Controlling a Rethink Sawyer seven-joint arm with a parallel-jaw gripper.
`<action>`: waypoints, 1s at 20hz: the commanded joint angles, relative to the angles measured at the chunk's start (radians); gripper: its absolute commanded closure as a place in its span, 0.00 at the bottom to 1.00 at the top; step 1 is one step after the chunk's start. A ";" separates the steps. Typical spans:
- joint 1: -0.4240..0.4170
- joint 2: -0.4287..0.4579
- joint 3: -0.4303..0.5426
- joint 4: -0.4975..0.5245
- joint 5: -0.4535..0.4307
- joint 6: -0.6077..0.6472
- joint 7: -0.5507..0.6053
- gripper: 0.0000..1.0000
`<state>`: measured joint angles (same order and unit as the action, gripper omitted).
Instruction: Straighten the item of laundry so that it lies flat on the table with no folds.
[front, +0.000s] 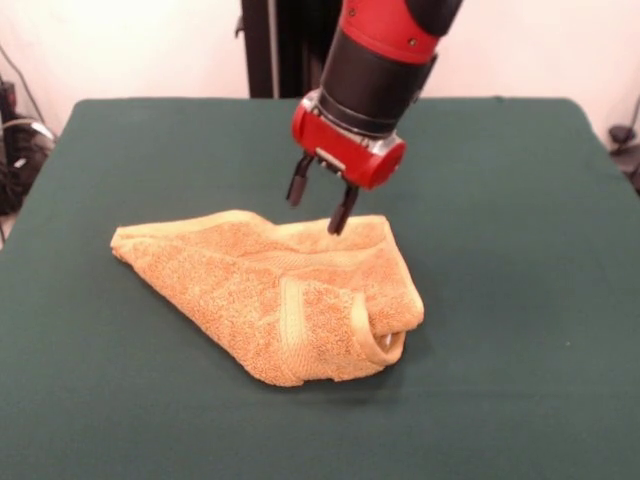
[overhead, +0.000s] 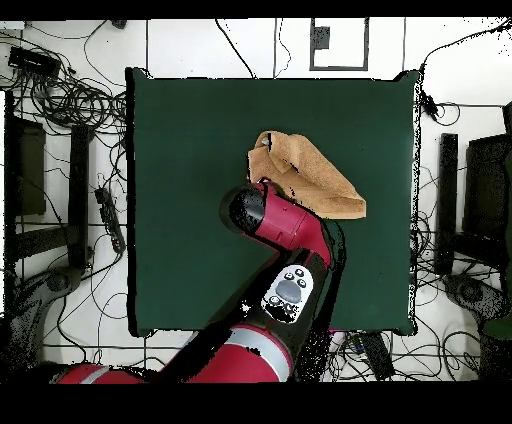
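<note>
The orange-tan terry towel (front: 270, 295) lies crumpled in the middle of the dark green table (front: 520, 200), folded over itself into a rough triangle, with a border band rolled up at its near right corner. A small white label shows inside that corner. My gripper (front: 318, 207) hangs just above the towel's far edge, its two black fingers spread apart and holding nothing. In the overhead view the towel (overhead: 305, 175) lies right of centre, and the arm covers its lower left part, so the gripper's fingers are hidden there.
The table's green top (overhead: 190, 200) reaches well beyond the towel on all sides. The robot's black pedestal (front: 285, 45) stands behind the far edge. Cables (overhead: 70, 100) and dark equipment lie on the floor around the table.
</note>
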<state>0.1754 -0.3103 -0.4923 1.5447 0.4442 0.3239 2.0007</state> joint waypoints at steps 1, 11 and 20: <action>-0.021 0.159 0.170 -0.092 0.067 0.084 0.227 0.00; -0.010 0.331 0.126 -0.215 0.071 0.288 0.286 0.00; 0.007 0.384 0.132 -0.211 0.159 0.477 0.440 0.00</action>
<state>0.1486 -0.1084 -0.5415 1.3453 0.5281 0.6151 2.0195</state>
